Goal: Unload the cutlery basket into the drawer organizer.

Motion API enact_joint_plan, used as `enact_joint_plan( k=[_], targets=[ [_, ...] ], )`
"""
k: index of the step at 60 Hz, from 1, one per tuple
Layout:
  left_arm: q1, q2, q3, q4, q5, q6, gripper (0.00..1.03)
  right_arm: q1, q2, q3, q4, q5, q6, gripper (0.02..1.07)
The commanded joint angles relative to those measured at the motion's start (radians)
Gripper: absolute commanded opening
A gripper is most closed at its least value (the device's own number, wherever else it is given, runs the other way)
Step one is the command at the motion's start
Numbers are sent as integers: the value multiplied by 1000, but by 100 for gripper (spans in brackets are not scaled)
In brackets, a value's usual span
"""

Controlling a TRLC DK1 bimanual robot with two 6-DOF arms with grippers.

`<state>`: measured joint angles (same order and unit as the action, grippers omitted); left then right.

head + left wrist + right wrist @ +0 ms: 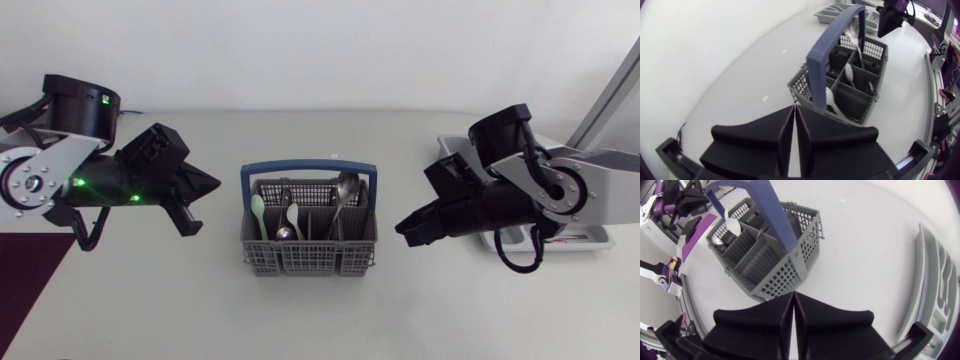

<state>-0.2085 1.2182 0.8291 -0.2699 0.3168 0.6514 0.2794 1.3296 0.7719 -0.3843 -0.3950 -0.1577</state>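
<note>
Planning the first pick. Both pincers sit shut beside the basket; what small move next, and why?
Probably open the right pincer: it is shut and empty, and the large metal spoon leans on its side of the cutlery basket, nearest the drawer organizer.

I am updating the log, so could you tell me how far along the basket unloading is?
Part of it looks done: the cutlery basket holds several spoons, among them a pale green spoon, and the drawer organizer already holds some cutlery. Nothing is in hand: the left gripper and right gripper are shut and empty. Part of the unloading remains.
</note>
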Motion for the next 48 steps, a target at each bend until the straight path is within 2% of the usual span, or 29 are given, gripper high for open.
enact_joint_plan(
  k=[1, 9, 15, 21, 28, 34, 48],
  targets=[
    [-37, -23, -10, -52, 10, -62, 17, -3, -12, -33, 9, 1, -2, 14],
    [-91, -31, 21, -121, 10, -124, 20, -3, -27, -37, 4, 2, 1, 21],
    [-129, -19, 67, -183, 10, -174, 20, -3, -44, -33, -2, 8, 6, 34],
    [-175, 6, 120, -258, 11, -217, 31, 3, -59, -25, -14, 15, 9, 40],
    [-215, 44, 168, -298, 10, -272, 33, 12, -66, -22, -21, 18, 20, 40],
    [-247, 103, 202, -321, 11, -305, 39, 21, -70, -22, -22, 24, 24, 40],
    [-275, 198, 248, -328, -10, -348, 39, 24, -93, -25, -36, 28, 23, 42]
  ],
)
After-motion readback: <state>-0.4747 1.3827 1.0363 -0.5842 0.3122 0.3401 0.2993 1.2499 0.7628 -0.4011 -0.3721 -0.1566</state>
